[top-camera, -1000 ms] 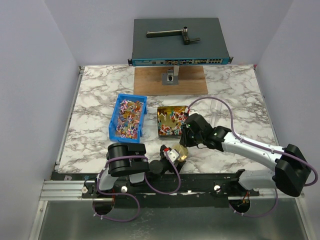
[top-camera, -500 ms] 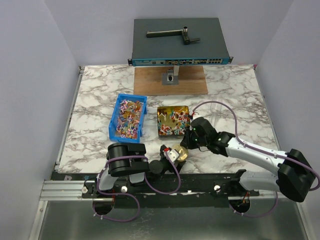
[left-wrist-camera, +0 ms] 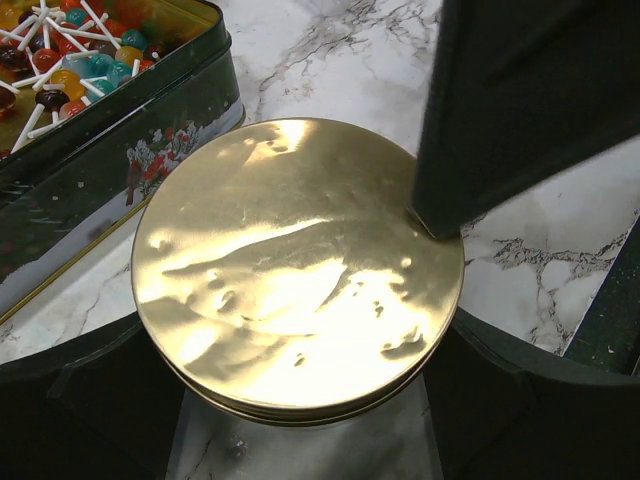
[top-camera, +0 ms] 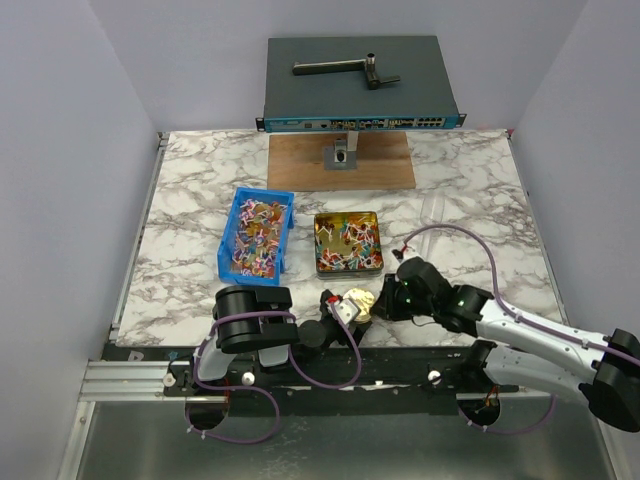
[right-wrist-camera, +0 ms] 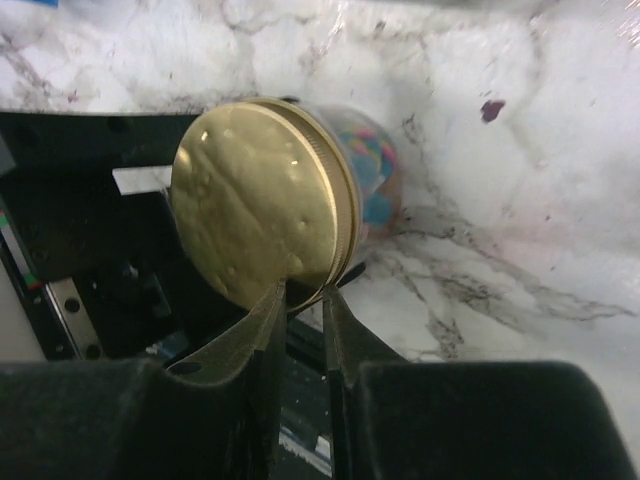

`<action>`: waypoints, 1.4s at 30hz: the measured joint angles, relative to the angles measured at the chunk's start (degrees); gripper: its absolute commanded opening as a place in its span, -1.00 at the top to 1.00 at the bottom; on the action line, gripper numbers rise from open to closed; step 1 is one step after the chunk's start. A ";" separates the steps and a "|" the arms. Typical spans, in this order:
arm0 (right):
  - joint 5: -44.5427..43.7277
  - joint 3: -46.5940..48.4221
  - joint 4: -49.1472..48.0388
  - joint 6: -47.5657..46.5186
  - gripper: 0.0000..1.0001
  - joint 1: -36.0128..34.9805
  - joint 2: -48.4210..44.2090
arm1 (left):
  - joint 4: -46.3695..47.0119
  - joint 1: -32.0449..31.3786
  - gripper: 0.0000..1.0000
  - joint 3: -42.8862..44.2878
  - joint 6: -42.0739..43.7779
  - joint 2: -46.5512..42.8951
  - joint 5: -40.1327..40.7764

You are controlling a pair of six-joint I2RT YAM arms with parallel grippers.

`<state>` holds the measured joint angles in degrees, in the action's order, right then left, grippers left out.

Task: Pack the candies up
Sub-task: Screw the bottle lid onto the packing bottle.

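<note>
The right hand point(right-wrist-camera: 303, 300) has its fingers almost together, pinched on the rim of the gold lid point(left-wrist-camera: 300, 265). The left hand point(top-camera: 345, 310) is spread wide, one finger on each side of the jar point(right-wrist-camera: 375, 175) under that lid, gripping it. Candies point(top-camera: 258, 238) fill the blue bin point(top-camera: 252, 277) and the green tin point(left-wrist-camera: 120, 140), and some show through the jar's wall.

A second ago the right hand hung by the tin's near right corner. It now sits nearer, at the lid's right side, with its arm swung down along the near edge. Jar, tin and bin lie as before.

The jar stands just near the tin, close to the tabletop's point(top-camera: 470, 200) near edge. Bare marble lies right of the tin and left of the bin.
</note>
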<state>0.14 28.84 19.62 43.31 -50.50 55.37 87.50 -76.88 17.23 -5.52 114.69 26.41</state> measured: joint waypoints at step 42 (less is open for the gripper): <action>-9.22 19.10 8.57 -11.30 0.31 1.11 16.39 | 0.09 0.00 -0.68 0.00 0.09 0.11 -0.04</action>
<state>-9.08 47.94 28.18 32.01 -49.39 71.77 87.59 -76.88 17.23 -5.43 114.80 26.37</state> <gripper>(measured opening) 0.355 0.845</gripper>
